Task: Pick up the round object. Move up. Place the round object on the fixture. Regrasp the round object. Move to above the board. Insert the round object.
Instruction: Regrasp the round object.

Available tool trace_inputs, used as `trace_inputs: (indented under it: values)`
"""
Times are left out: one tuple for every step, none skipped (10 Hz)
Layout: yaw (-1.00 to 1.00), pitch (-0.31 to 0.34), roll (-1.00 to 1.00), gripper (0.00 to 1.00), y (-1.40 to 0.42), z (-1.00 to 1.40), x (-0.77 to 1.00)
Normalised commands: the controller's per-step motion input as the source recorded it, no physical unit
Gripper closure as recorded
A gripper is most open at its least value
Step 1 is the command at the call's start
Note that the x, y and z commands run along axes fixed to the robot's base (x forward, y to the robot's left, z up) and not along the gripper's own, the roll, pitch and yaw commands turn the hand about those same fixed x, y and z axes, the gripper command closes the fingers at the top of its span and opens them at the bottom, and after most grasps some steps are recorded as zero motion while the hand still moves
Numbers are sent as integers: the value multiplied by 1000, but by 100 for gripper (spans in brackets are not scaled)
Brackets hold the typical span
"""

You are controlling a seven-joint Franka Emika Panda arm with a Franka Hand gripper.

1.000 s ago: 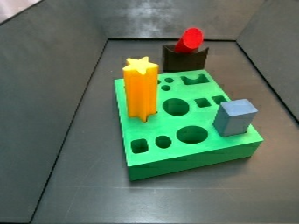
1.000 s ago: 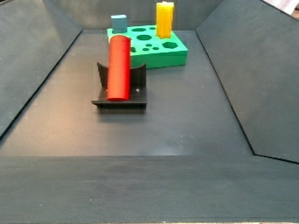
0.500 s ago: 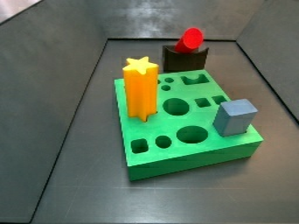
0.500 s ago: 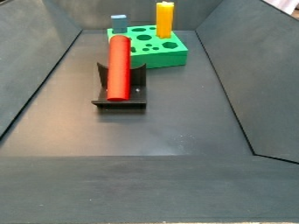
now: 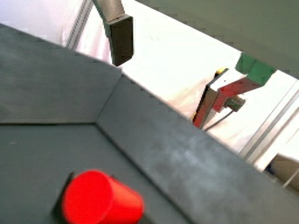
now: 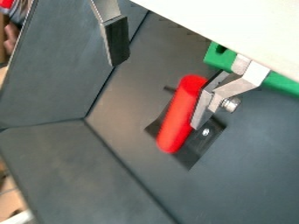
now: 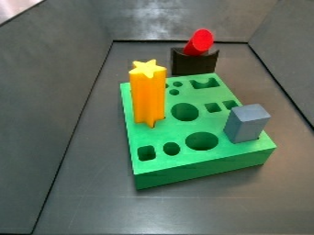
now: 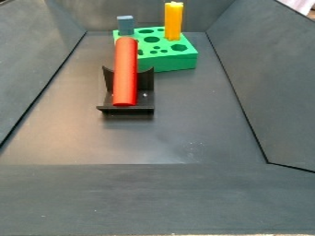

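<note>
Nothing on the floor has shifted over the last second: both side views match the earlier ones, piece for piece.

The board (image 7: 196,128) is the biggest thing there, a thick green block with shaped holes in its top, sitting toward the far end of the dark tray (image 8: 185,138). An orange-yellow star peg (image 7: 147,92) stands upright in it, and a grey-blue cube (image 7: 248,122) rests on its top near one corner. Beside the board, with a clear gap between them, is the fixture (image 8: 125,103), a small dark block. The round object (image 8: 124,69), the red peg, leans on the fixture's curved upright, its low end on the base; in a side view only its round end (image 7: 200,39) shows above the block.

The gripper (image 6: 163,52) is out of both side views and hangs well above the floor, looking down on the peg (image 6: 177,112) on the fixture (image 6: 193,144). Its fingers (image 6: 115,37) are spread wide, the silver plates far apart, with nothing between them and touching nothing. In a wrist view the peg's red end (image 5: 100,198) shows below the open gripper (image 5: 176,61).
</note>
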Motion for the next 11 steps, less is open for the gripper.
trace_inputs:
  values:
    - [189, 137, 497, 0, -51, -12, 104]
    - [195, 120, 379, 0, -47, -7, 102]
    - [202, 78, 236, 0, -35, 3, 88]
    - [202, 47, 188, 0, -40, -5, 78]
    - [182, 84, 220, 0, 47, -1000, 31]
    - [173, 77, 215, 0, 48, -1000, 33]
    - [163, 36, 194, 0, 43, -1000, 46]
    - [158, 6, 157, 0, 36, -1000, 55]
    - [142, -30, 110, 0, 30, -1000, 72]
    - [126, -56, 90, 0, 28, -1000, 83]
    - [94, -81, 81, 0, 25, -1000, 95]
